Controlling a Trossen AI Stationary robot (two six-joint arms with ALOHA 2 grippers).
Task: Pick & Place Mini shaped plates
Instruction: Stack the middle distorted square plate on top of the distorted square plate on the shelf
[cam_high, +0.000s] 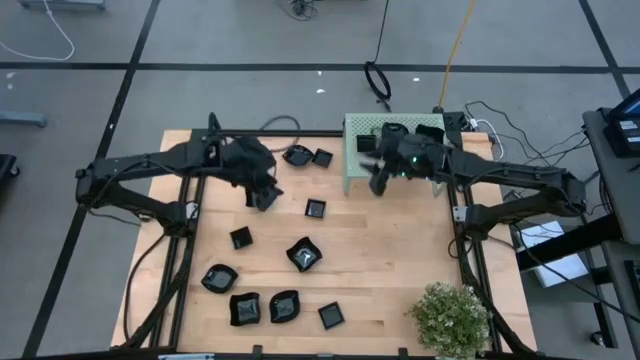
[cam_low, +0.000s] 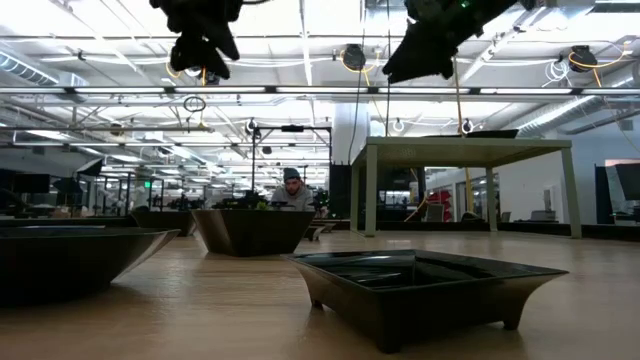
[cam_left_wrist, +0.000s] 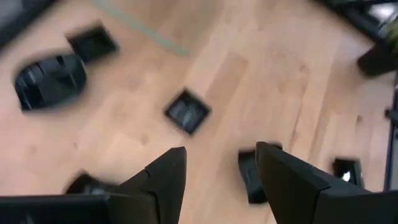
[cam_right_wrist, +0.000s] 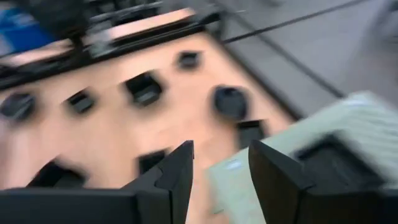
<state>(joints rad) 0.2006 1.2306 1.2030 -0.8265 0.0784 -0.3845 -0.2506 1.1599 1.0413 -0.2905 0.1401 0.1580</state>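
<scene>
Several glossy black mini plates lie flat on the wooden table, among them a small square one (cam_high: 315, 209), a wavy-edged one (cam_high: 304, 253) and two near the far edge (cam_high: 297, 155). My left gripper (cam_high: 265, 195) hangs open above the table, raised clear, left of the small square plate (cam_left_wrist: 186, 112); its fingers (cam_left_wrist: 217, 177) hold nothing. My right gripper (cam_high: 380, 180) hangs open in the air at the near left corner of the pale green stand (cam_high: 390, 150), its fingers (cam_right_wrist: 221, 168) empty. Dark plates lie on top of the stand (cam_right_wrist: 329, 162).
A potted green plant (cam_high: 450, 315) stands at the table's near right corner. Cables run past the far edge behind the stand. In the low view two plates (cam_low: 420, 285) sit close to the camera, and a person (cam_low: 292, 190) sits far off in the room.
</scene>
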